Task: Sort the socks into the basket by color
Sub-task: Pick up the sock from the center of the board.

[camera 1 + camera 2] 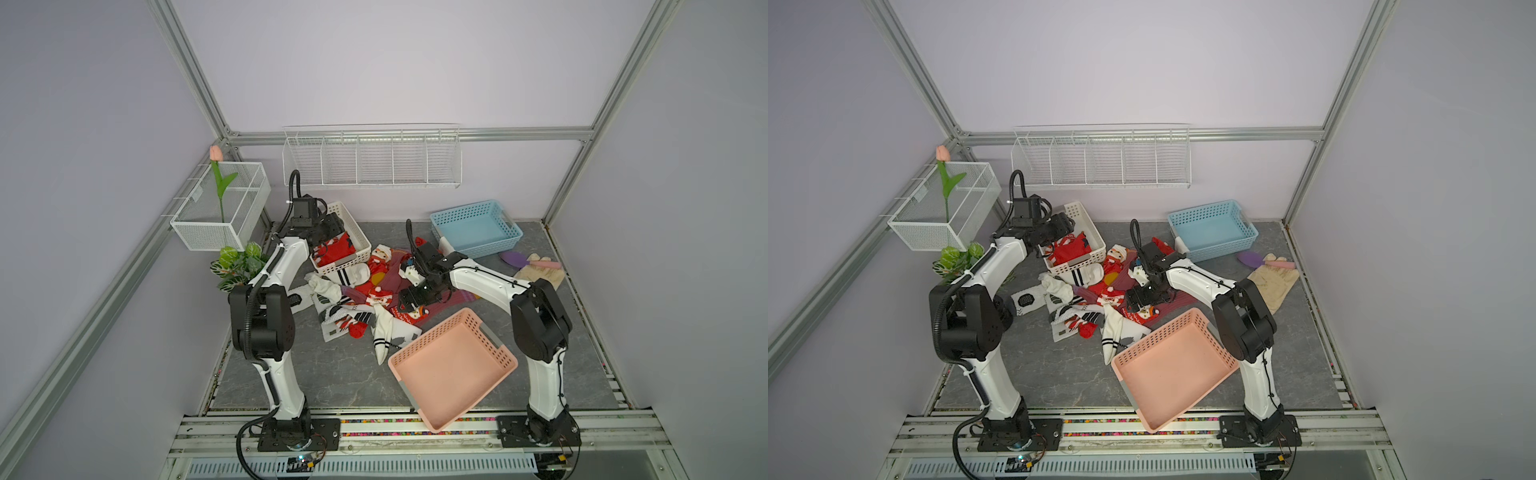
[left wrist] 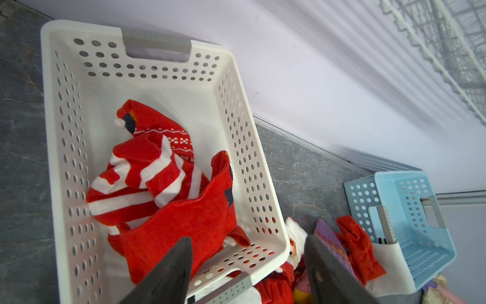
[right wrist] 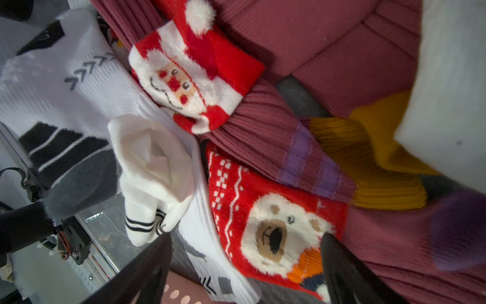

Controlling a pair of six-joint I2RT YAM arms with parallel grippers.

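Left jaws: standing apart with nothing between them, above the near end wall of the white basket [image 2: 46, 105].
Left arm [image 1: 286, 257]: bends over the white basket from the robot's left side.
Red socks [image 2: 168, 200]: crumpled inside the white basket, one with white stripes and a plain red one partly on top of it.
Sock pile [image 1: 365, 299]: on the grey surface [image 1: 332, 374], beginning right at the near end of the white basket and spreading away from it. Red, white and maroon socks lie mixed and overlapping.
Right jaws: wide apart and holding nothing, low over the part of the pile far from the white basket.
Bear sock [image 3: 276, 226]: red with a white bear face, directly below the right jaws. I cannot tell if they touch it.
Santa sock [image 3: 194, 76]: red and white, lying over a maroon sock [image 3: 342, 52].
White sock [image 3: 152, 168]: folded, just beside the bear sock.
Blue basket [image 1: 478, 247]: well apart from the white basket, by the same back wall.
Pink basket [image 1: 453, 365]: well apart from the white basket, beyond the pile.
Gloves [image 1: 540, 276] and brush [image 1: 515, 259]: farthest from the white basket, on the robot's right side.
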